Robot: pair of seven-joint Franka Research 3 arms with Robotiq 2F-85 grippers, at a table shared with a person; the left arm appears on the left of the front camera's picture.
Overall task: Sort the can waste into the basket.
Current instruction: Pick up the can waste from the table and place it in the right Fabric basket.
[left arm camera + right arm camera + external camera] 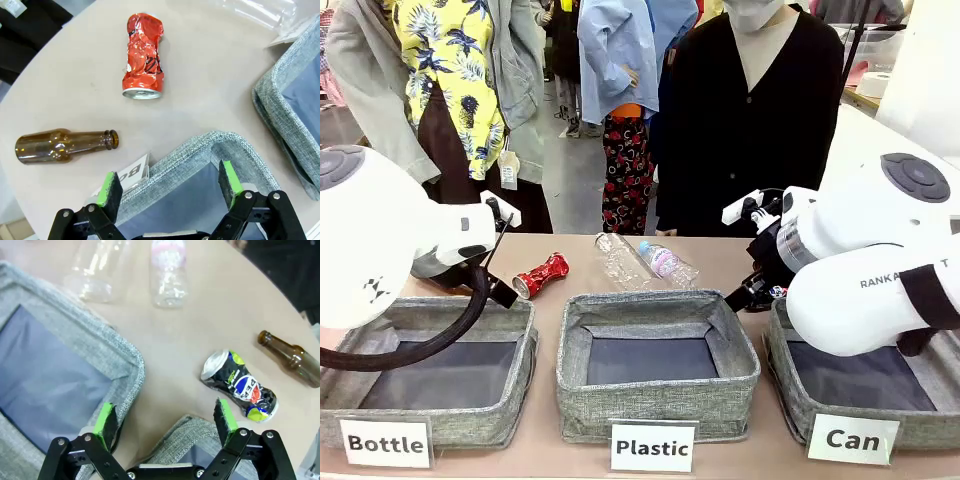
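The shiny red crushed can (pixel 540 275) (pixel 143 57) lies on the table behind the "Bottle" basket. My left gripper (pixel 170 185) (pixel 501 291) hangs open above that basket's far corner, short of the red can, holding nothing. The dark can with blue-red-white marks (pixel 240 386) lies on its side just beyond the grey "Can" basket (pixel 782 350) (pixel 182 426). My right gripper (pixel 165 422) (pixel 748 292) is open over the gap between the "Can" and "Plastic" baskets, with the dark can ahead of its right pad (pixel 225 419).
The "Bottle" basket (pixel 525 345) (pixel 210 145) and "Plastic" basket (pixel 655 305) (pixel 75 345) stand in a row at the front. One brown glass bottle (pixel 62 146) lies near the red can, another (pixel 287 357) near the dark can. Two clear plastic bottles (pixel 620 258) (pixel 668 262) lie mid-table. A person (pixel 750 110) stands opposite.
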